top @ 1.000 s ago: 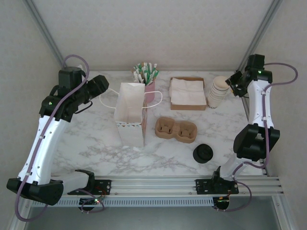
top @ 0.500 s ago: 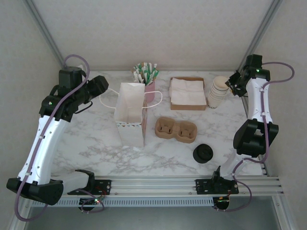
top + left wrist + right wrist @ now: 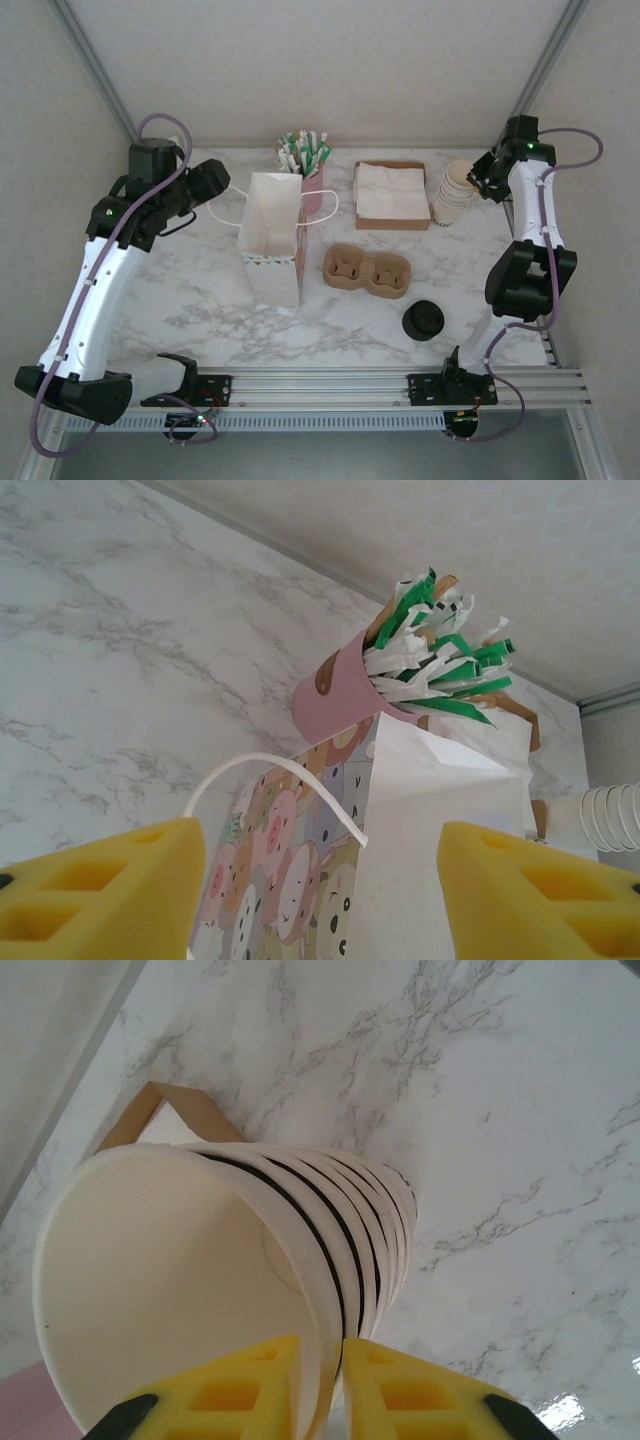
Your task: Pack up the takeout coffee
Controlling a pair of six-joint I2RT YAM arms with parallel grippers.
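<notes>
Right wrist: my right pincer (image 3: pixel 335 1380), nearly closed, pinches the rim of the top paper cup (image 3: pixel 170 1260); nested cups (image 3: pixel 388 1230) may lift along, or its thin wall crumple.

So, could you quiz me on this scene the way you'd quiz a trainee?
1. True or false: the left gripper is shut on the paper bag.
2. The right gripper's fingers sit either side of: A) the rim of the cup stack; B) a black lid; C) a napkin box.
3. How many cups sit in the cup carrier?
Key: 1 false, its fingers are apart; 2 A; 3 none.
</notes>
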